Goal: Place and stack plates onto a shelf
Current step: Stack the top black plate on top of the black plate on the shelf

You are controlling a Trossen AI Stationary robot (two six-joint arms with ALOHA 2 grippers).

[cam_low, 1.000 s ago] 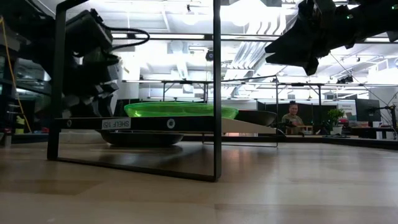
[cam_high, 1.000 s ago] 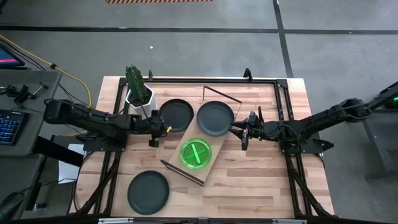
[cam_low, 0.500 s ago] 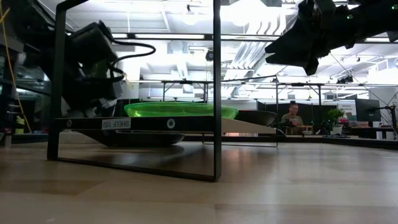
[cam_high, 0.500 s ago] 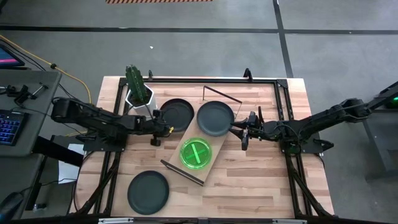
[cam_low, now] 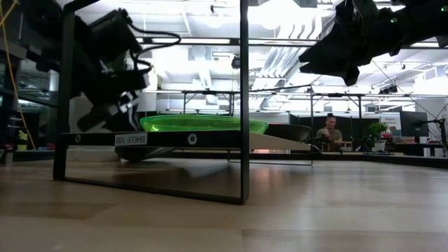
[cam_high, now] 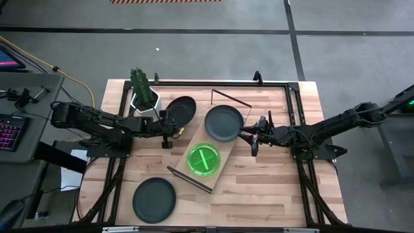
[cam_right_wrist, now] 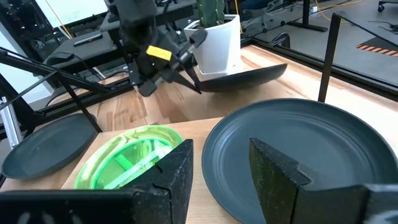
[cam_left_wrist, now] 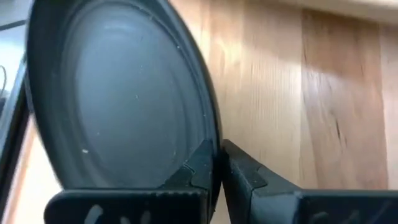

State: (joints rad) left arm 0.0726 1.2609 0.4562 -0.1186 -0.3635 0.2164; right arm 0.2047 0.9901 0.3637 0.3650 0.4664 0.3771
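Observation:
My left gripper point(cam_high: 167, 131) is shut on a black plate point(cam_high: 182, 110) that stands tilted beside the white cactus pot point(cam_high: 143, 98). The light-wood shelf point(cam_high: 223, 157) lies diagonally mid-table. On it rest a second black plate point(cam_high: 224, 123) and a green plate point(cam_high: 204, 159). A third black plate point(cam_high: 154, 199) lies flat on the table near the near edge. My right gripper point(cam_high: 254, 139) is open and hovers at the right rim of the shelf's black plate point(cam_right_wrist: 298, 149), touching nothing. My left gripper point(cam_left_wrist: 216, 155) pinches the black plate's rim point(cam_left_wrist: 210, 127) between its two fingers, on the plate's left, near side. The fingers come slanting down from the table's left. The plate point(cam_right_wrist: 242, 78) is raised at the held side and tilted; whether its far rim touches the table I cannot tell.
The cactus pot point(cam_right_wrist: 217, 37) stands just beyond the held plate, close to the far-left corner. The shelf's black frame legs point(cam_low: 244, 105) rise at both short ends. Bare tabletop lies to the right of the shelf and along the near edge.
My left gripper has moved a little toward the held plate and risen, tipping upward. The black plate, flat on the table beside the shelf a second ago, now stands tilted with its gripped side lifted. My right arm has kept still.

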